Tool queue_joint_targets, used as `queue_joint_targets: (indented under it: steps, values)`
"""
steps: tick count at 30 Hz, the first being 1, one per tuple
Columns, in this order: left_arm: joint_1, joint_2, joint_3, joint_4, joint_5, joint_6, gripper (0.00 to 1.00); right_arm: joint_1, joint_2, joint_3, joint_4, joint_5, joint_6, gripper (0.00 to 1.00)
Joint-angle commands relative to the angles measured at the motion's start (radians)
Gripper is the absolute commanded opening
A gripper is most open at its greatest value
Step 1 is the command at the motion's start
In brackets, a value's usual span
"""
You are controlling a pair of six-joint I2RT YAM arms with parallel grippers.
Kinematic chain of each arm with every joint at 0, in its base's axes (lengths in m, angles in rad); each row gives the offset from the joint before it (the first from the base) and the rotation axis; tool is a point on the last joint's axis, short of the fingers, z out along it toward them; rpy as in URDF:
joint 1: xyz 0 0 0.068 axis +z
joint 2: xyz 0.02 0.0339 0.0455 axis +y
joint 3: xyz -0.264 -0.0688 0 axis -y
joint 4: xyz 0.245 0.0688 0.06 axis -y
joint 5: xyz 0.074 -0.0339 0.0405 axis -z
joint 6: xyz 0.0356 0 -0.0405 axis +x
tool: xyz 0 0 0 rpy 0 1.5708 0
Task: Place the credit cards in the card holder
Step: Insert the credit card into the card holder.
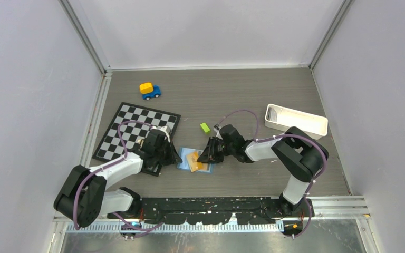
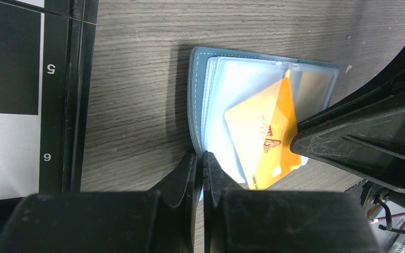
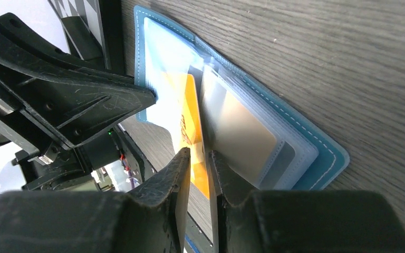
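Holder (image 2: 194,89): teal, lying open near the middle of the bench's near edge, clear sleeves fanned upward. Card (image 3: 187,116): orange, tilted on its long edge, one end among the sleeves, the rest sticking out. Left fingers (image 2: 187,171): pressed together on the holder's rim, pinning it. Right fingers (image 3: 176,168): closing on the card's free end. Step in hand: sliding the card into a sleeve, judged partly done. Next move calls for a push along the slot line while the left fingers steady the holder, with release only once the card is seated. No loose cards are visible elsewhere.
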State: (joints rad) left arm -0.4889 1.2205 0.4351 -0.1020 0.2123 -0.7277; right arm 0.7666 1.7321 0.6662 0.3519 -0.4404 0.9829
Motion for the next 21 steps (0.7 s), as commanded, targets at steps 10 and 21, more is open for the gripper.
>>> queue_joint_targets:
  steps: [10,21]
  values:
    - [0.000,0.039,-0.013,-0.006,-0.030,-0.023,0.00,-0.009,0.089,-0.092,0.083,-0.017,0.004,0.12]
    - [0.000,0.038,-0.022,0.026,-0.009,-0.052,0.00,-0.012,0.072,-0.095,-0.031,0.114,0.048,0.01]
